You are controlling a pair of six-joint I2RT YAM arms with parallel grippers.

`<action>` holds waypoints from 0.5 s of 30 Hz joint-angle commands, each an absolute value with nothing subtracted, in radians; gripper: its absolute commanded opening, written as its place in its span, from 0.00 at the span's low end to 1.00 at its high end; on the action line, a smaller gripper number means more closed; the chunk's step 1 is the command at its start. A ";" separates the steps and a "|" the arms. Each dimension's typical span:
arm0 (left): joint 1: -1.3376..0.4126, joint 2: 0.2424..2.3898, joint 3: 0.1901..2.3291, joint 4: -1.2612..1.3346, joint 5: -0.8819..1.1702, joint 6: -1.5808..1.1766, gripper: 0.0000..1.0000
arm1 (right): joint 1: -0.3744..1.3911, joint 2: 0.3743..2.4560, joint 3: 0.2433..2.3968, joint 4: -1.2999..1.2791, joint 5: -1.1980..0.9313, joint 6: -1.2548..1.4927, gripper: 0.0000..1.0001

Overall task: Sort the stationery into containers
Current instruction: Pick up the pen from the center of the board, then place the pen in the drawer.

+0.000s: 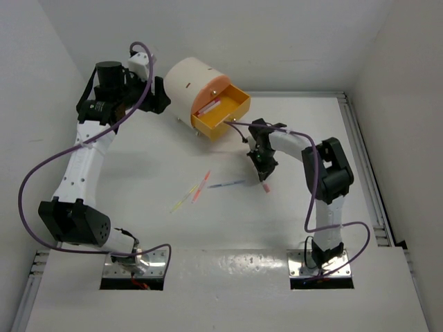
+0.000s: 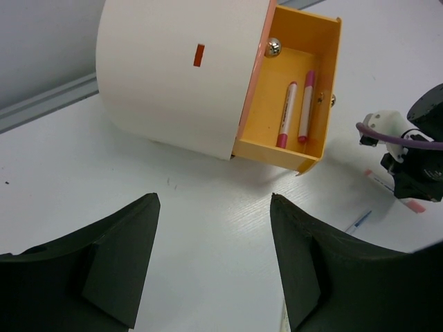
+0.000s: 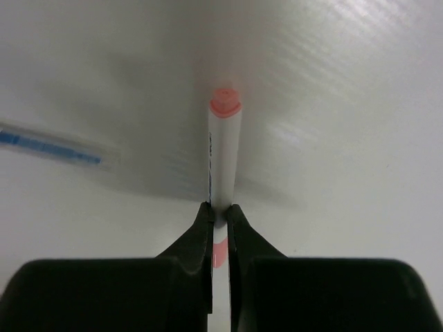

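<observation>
Table: right claw pinches pink-tipped pen, blue pen seemingly clear.

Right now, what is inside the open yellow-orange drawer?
Two pink-capped white pens lie side by side in the drawer; its back part, inside the cabinet, is hidden.

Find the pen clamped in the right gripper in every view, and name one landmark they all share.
Top external: the pink-capped pen sits right of centre, under the right gripper.
Left wrist: at the far right edge, beyond the yellow-orange drawer.
Right wrist: dead centre, pointing away from the camera.
Shared landmark: the blue pen lying beside it.
</observation>
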State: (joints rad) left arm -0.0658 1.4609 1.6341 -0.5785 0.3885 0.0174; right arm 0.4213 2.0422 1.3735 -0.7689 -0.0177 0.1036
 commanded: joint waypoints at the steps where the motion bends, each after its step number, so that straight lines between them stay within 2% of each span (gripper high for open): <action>1: -0.051 1.424 1.629 -0.519 0.417 0.011 0.71 | 0.427 1.922 1.368 -0.807 -0.053 0.091 0.00; 6: -0.048 1.436 1.617 -0.483 0.452 -0.038 0.71 | 0.379 1.748 1.400 -0.851 -0.217 0.120 0.00; 10: -0.049 1.447 1.615 -0.457 0.468 -0.055 0.71 | 0.331 1.695 1.515 -0.836 -0.382 0.236 0.00; 15: -0.049 1.471 1.641 -0.445 0.480 -0.055 0.71 | 0.302 1.701 1.633 -0.582 -0.457 0.573 0.00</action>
